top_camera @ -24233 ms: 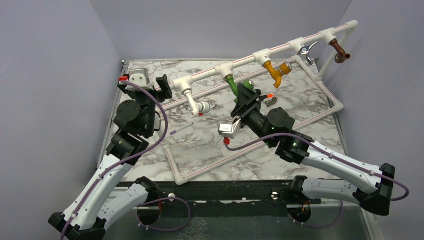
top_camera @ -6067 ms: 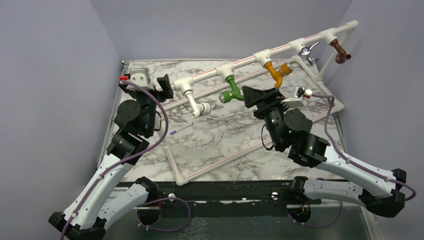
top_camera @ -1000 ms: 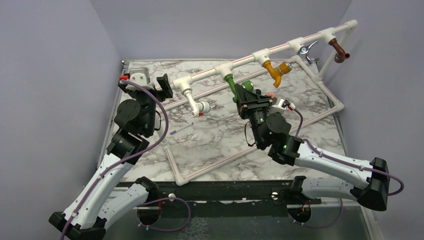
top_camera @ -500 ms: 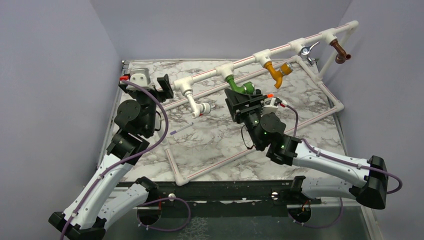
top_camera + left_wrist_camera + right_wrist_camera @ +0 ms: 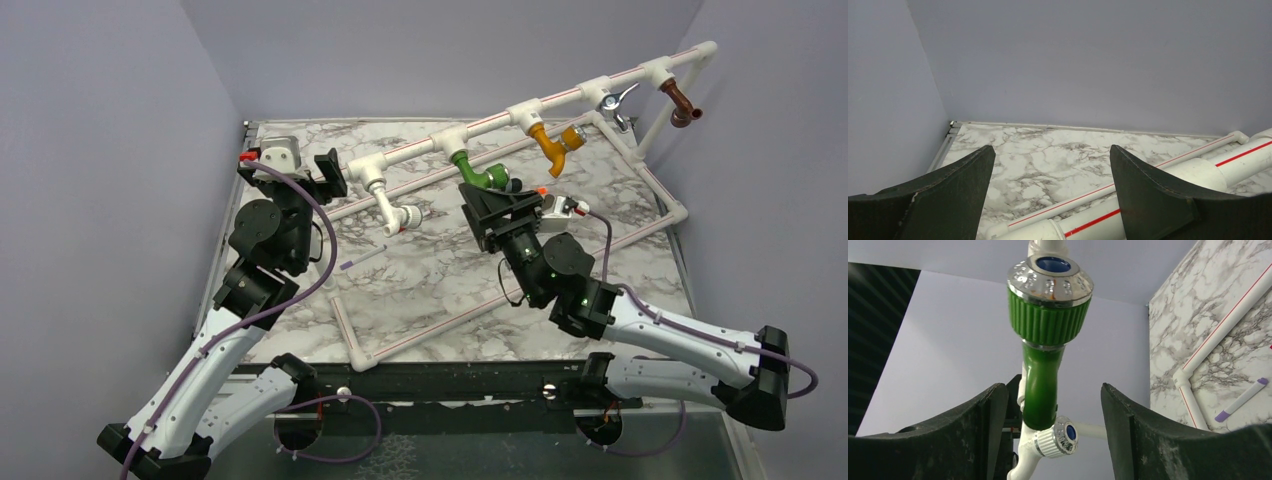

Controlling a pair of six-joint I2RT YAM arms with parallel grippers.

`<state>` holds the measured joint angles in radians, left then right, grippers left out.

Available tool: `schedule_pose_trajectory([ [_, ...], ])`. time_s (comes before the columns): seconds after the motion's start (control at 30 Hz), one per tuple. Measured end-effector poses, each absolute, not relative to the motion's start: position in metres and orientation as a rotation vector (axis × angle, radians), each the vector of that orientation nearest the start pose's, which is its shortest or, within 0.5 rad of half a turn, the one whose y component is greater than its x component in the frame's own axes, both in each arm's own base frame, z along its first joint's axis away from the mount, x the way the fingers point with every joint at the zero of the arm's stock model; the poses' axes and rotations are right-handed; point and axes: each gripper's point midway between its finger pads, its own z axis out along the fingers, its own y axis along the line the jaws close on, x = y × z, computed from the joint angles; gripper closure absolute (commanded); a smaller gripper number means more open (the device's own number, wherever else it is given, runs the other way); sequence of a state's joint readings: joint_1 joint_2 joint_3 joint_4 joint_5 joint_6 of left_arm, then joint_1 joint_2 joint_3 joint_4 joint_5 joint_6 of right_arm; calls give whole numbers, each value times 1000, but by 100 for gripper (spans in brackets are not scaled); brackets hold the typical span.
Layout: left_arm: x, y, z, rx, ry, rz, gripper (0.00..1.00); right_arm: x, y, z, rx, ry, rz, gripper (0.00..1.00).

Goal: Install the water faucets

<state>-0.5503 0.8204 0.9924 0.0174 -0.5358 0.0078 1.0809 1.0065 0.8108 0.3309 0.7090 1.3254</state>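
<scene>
The right pincer (image 5: 1050,390) stands wide, its two dark fingers (image 5: 975,425) on either side of the green faucet (image 5: 1042,382) with clear gaps and no contact, so it holds nothing. The faucet sits just ahead of that pincer and between the fingers. It has a glossy, bright green bent body, a ribbed green collar, and a silver knurled knob (image 5: 1050,277) with a blue centre facing the pincer. From above, the green faucet (image 5: 478,172) hangs from a tee on the white pipe frame (image 5: 575,95), just beyond the right pincer (image 5: 492,205). How deep it sits in the fitting is hard to tell from here. Past it in the wrist view is a white faucet (image 5: 1048,440) with a similar silver-ringed knob. Off to the pincer's right, a purple-tipped stick (image 5: 1242,400) lies on the marble surface (image 5: 1198,315). The left pincer (image 5: 1050,200) is also spread wide and empty, with a red-striped pipe (image 5: 1228,162) just beyond its right finger.
</scene>
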Motion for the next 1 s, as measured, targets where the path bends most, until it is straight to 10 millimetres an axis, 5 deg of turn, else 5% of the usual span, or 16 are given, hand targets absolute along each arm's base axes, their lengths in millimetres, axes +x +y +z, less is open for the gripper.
schedule_pose_trajectory([
  [0.53, 302, -80, 409, -59, 1407, -80, 15, 225, 245, 382, 562, 1440, 1236, 28],
  [1.0, 302, -80, 409, -59, 1407, -80, 15, 212, 210, 397, -8, 1363, 780, 28],
])
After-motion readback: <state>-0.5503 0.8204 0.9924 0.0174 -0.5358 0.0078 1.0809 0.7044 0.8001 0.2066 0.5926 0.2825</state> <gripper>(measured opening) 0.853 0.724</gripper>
